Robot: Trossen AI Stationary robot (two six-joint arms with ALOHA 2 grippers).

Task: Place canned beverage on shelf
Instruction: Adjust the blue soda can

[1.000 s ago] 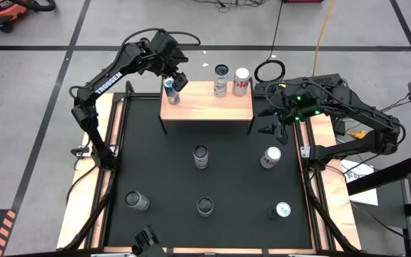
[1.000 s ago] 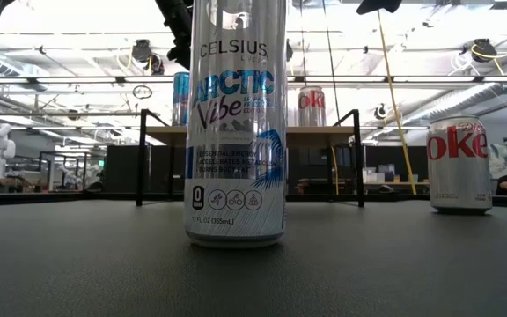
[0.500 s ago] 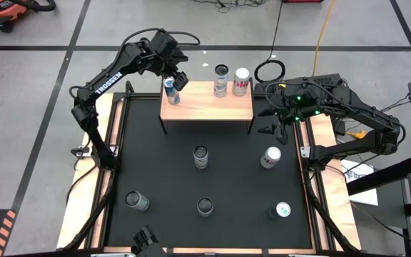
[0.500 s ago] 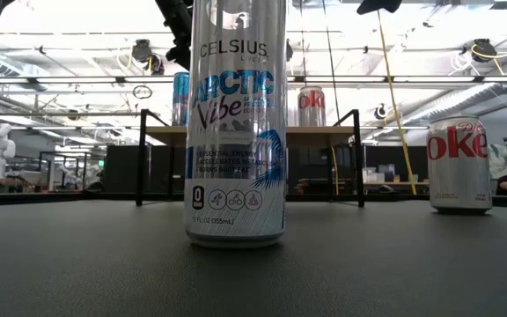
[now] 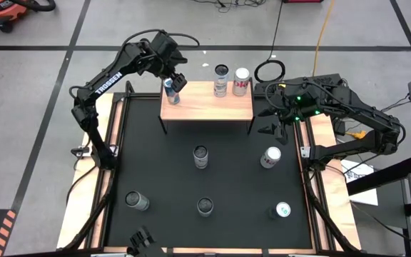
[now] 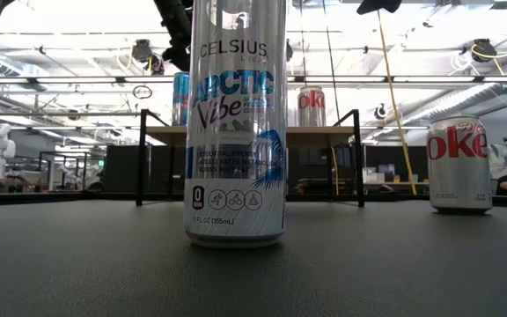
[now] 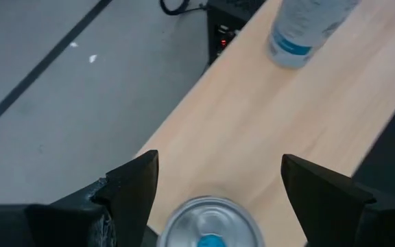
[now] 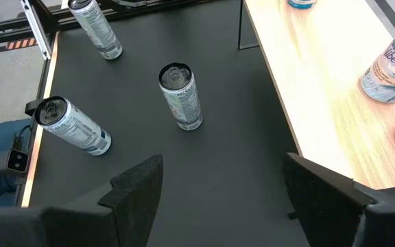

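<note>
Two black jointed arms, the left arm (image 5: pixel 109 77) lettered TROSSEN in white.
</note>
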